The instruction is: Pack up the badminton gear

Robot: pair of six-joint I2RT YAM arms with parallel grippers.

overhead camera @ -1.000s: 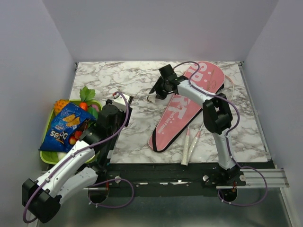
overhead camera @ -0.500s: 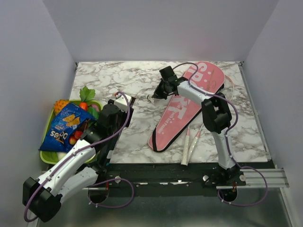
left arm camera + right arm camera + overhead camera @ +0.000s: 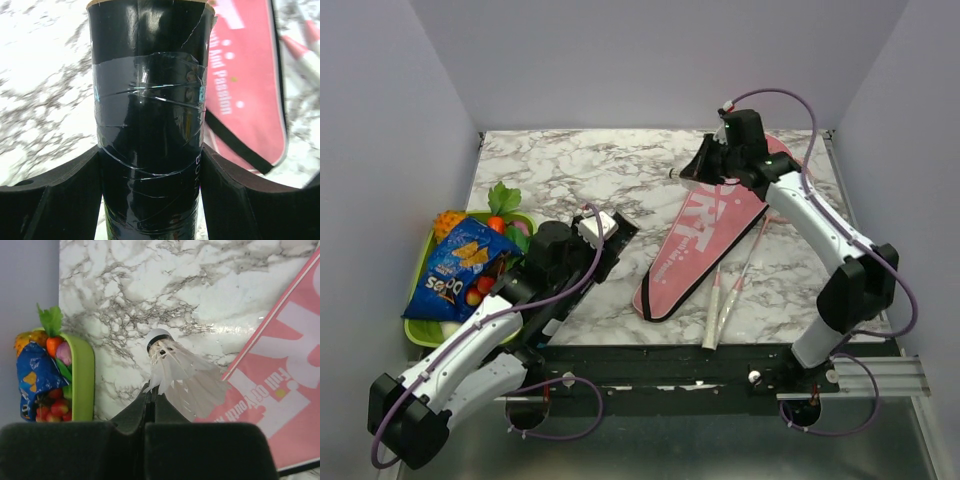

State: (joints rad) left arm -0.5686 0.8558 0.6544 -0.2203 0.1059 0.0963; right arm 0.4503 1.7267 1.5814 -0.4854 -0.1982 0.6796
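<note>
A long black tube wrapped in clear tape stands between the fingers of my left gripper, which is shut on it. In the top view this left gripper carries the tube near the table's middle left. My right gripper is shut, pinching the feathers of a white shuttlecock. It hangs by the left edge of the pink "SPORT" bag, held up by the right gripper. Two rackets with white handles lie beside the bag's narrow end, their heads hidden.
A green tray of toy fruit with a blue snack packet on it sits at the left edge. The same tray shows in the right wrist view. Walls close the table on three sides.
The right gripper shut on the shuttlecock, then rose and swung toward the back right with it. The left arm pushed the tube a little forward and to the right.
</note>
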